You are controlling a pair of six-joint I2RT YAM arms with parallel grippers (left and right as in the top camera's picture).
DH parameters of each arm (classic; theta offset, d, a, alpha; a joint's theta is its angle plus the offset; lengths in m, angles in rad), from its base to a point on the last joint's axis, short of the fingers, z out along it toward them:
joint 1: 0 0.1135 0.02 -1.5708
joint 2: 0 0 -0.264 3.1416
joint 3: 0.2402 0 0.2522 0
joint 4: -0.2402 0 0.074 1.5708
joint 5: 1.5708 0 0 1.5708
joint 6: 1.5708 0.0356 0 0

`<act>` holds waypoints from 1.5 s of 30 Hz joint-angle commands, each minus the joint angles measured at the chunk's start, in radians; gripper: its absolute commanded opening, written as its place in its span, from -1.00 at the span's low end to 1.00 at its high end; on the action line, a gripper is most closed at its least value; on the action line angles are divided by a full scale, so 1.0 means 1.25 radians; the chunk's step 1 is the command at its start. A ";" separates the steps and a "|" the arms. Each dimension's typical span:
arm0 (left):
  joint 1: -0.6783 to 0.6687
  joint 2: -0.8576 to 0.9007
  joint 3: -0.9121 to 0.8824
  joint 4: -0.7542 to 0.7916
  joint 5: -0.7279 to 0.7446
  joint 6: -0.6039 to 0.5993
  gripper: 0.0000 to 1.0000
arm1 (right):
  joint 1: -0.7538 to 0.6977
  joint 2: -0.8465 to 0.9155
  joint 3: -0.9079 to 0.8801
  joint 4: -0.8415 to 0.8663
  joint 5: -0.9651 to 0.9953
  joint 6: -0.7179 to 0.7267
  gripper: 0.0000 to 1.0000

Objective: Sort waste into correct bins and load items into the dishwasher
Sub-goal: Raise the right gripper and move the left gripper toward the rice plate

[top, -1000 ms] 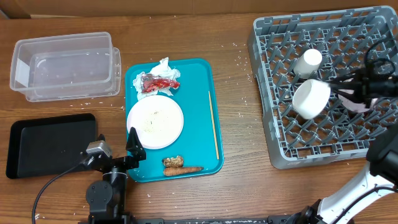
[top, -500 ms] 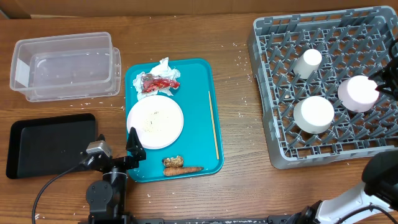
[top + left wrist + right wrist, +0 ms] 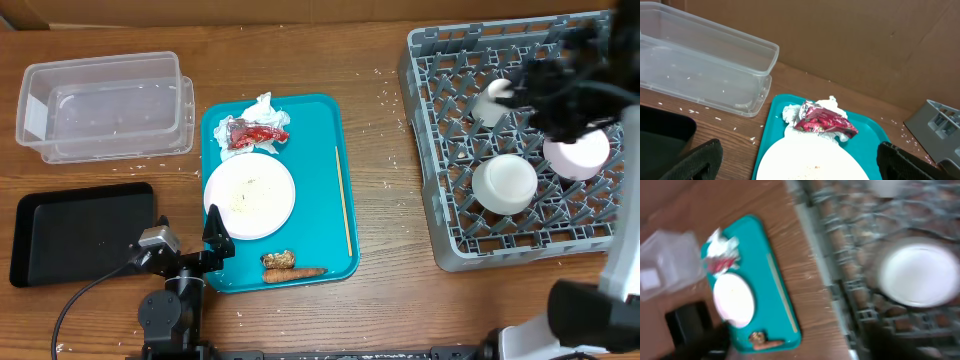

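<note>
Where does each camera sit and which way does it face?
Overhead: above the table, looking straight down on teal tray and dish rack; left arm, blurred right arm show.
Left wrist: low at the tray's near end, facing the clear tub; own end effector fingers at lower corners.
Right wrist: above the rack, tilted toward the tray; blurred, fingers unclear.
All three share the red wrapper.
</note>
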 commanded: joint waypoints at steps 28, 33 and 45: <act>0.000 0.009 0.092 0.354 0.202 -0.426 1.00 | 0.357 0.002 -0.004 0.146 -0.014 0.003 1.00; 0.000 0.116 0.229 0.324 0.250 -0.302 1.00 | 0.357 0.002 -0.004 0.149 0.023 0.003 1.00; 0.000 0.745 0.939 -0.261 0.656 0.021 0.99 | 0.349 0.002 -0.004 0.189 0.470 0.003 1.00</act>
